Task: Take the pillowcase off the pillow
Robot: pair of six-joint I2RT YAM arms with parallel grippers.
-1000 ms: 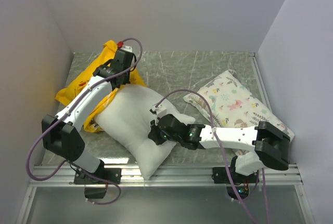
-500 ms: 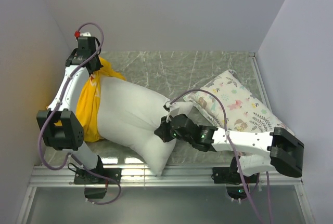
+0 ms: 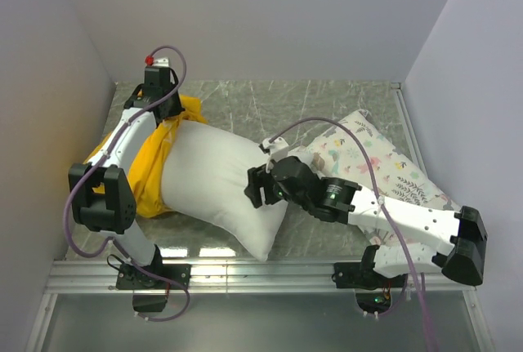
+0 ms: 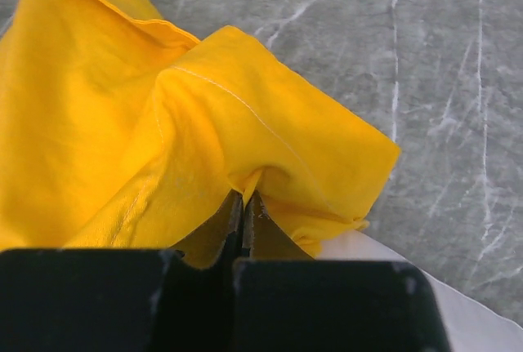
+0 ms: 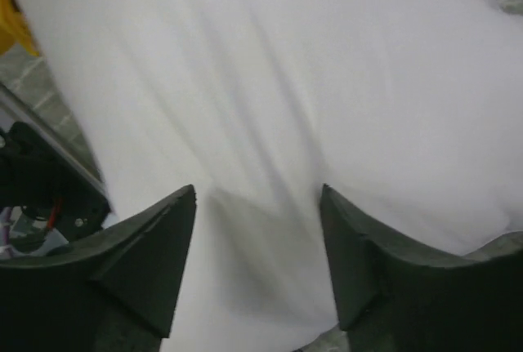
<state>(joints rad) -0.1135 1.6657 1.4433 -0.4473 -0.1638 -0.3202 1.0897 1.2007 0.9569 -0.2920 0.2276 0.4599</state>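
Observation:
The plump white pillow [image 3: 221, 180] lies across the left half of the table. Its left end is still inside the crumpled yellow pillowcase [image 3: 145, 174], whose far corner is bunched at the back left. My left gripper [image 3: 173, 115] is shut on a fold of that yellow fabric [image 4: 245, 148], which is pinched between its fingertips [image 4: 245, 201]. My right gripper [image 3: 257, 187] hangs at the pillow's right end, open, with white pillow cloth [image 5: 270, 107] filling the gap between its fingers [image 5: 163, 238]. Nothing is held in it.
A white pillow printed with small animals and leaves [image 3: 372, 164] lies at the right, partly under the right arm. White walls close in the left, back and right. A metal rail [image 3: 261, 270] runs along the table's near edge.
The right gripper has let go of the pillow and opened. The left gripper, still holding the pillowcase, swung left and then back right along the rear. More of the pillow is bare.

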